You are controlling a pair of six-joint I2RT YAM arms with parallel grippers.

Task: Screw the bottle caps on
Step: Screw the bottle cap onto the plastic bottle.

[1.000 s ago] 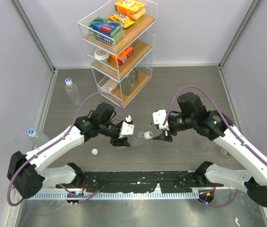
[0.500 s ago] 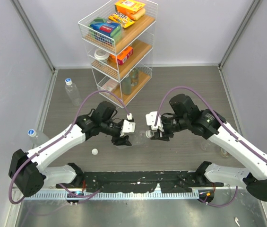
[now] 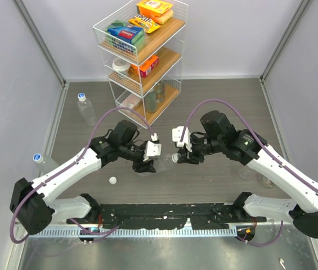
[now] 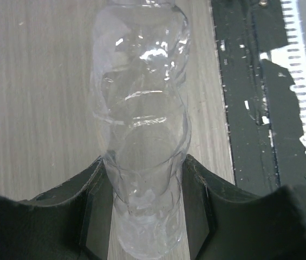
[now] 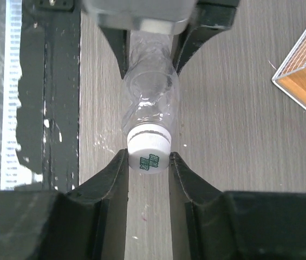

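Observation:
My left gripper is shut on the body of a clear ribbed bottle, which is held well above the table. In the top view this bottle points right from the left gripper. A white bottle cap with green print sits on its neck. My right gripper has both fingertips pressed against that cap's sides. From above, the right gripper meets the cap at the table's middle. A loose white cap lies on the table, left of the held bottle.
A wire shelf rack with boxes and jars stands at the back. A blue-capped bottle stands at the back left and another by the left wall. Clear bottles sit half hidden under the right arm. A black strip runs along the near edge.
My right gripper has turned slightly at the bottle's neck and its fingers have closed in onto the cap. The left arm has held the bottle almost still.

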